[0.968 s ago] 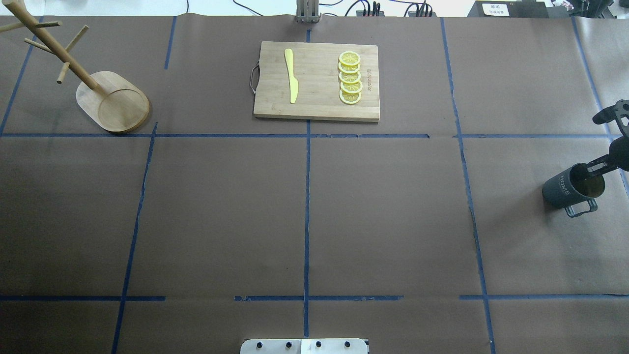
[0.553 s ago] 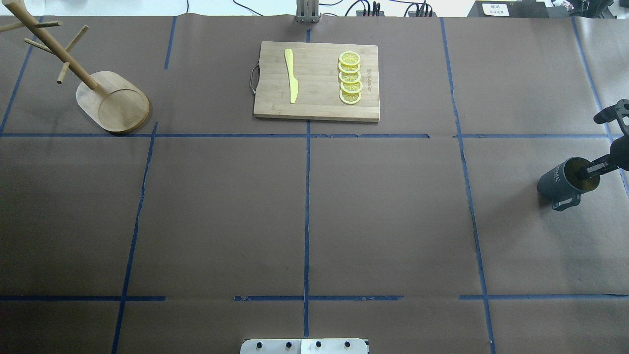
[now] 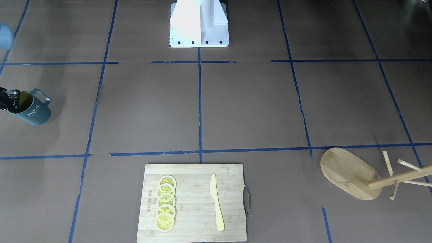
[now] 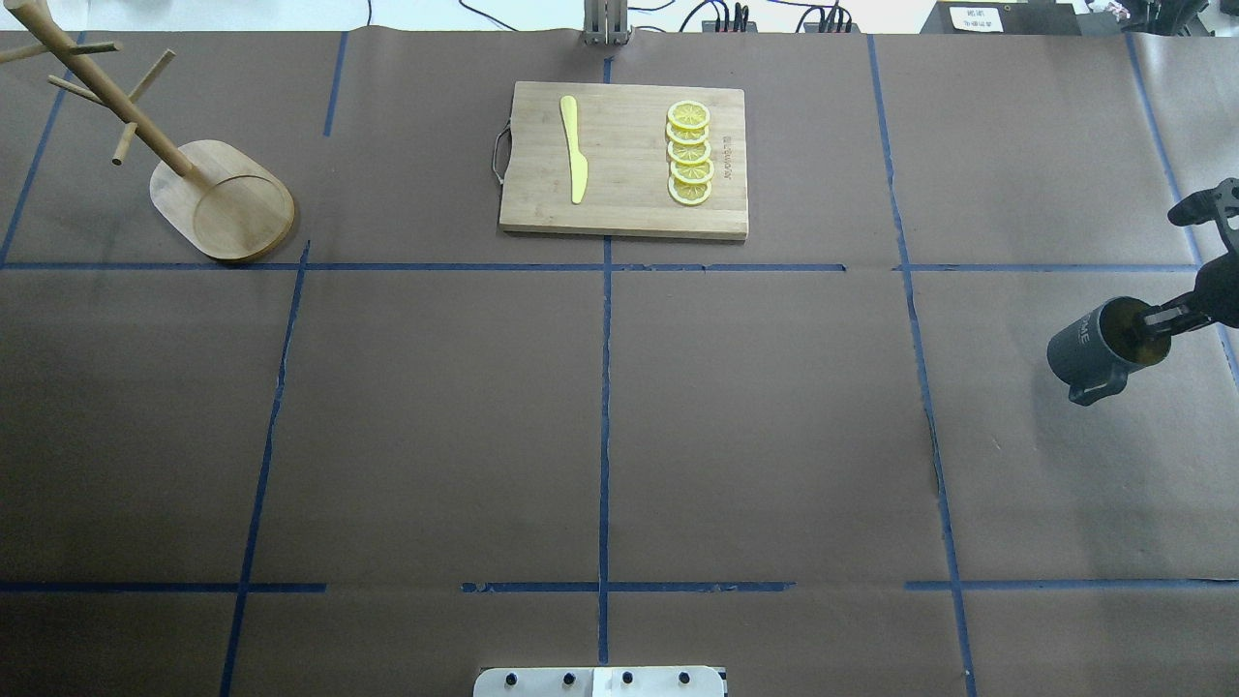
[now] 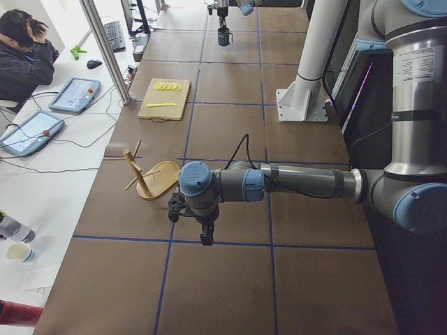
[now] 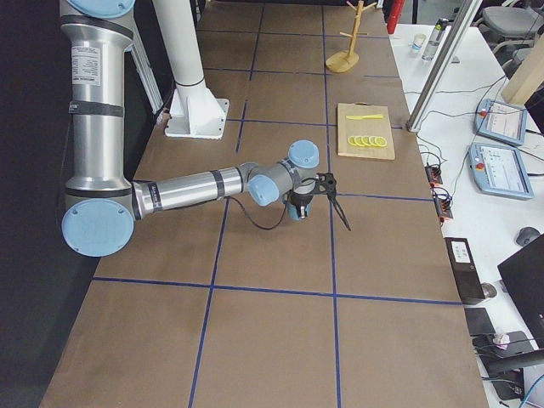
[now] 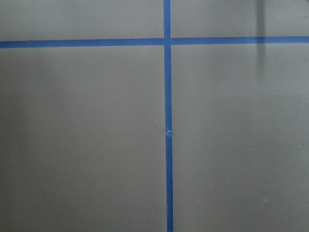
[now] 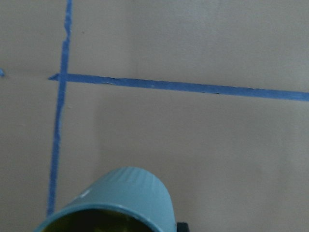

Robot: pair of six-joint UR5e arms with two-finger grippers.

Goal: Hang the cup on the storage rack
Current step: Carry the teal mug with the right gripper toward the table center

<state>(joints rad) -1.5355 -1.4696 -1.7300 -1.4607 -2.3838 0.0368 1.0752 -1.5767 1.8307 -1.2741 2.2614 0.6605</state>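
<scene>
Cup (image 4: 1079, 344): at the 3 o'clock edge of the table (image 4: 755, 416) in the overhead view, tilted, with its dark mouth turned toward 3 o'clock and its handle on the 6 o'clock side. The white "HOME" lettering reads clearly in the front-facing view.
Right pincer (image 4: 1152, 319): clenched on the cup's rim, with one finger reaching into the mouth from 3 o'clock.
Right wrist view: the cup's ribbed wall and rim fill the bottom edge, over blue tape lines.
Left pincer (image 5: 202, 230): points down over the table near the rack; I cannot tell whether it is released or clenched.
Left wrist view: only brown table and crossing blue tape.
Storage rack (image 4: 223, 198): at 10 o'clock, well apart from the cup, with nothing on its pegs.
Cutting board (image 4: 629, 208): at 12 o'clock, carrying a yellow knife (image 4: 574, 150) and a row of lemon slices (image 4: 689, 155).
Person (image 5: 24, 56): seated at a side desk beyond the table, shown in the left side view.
</scene>
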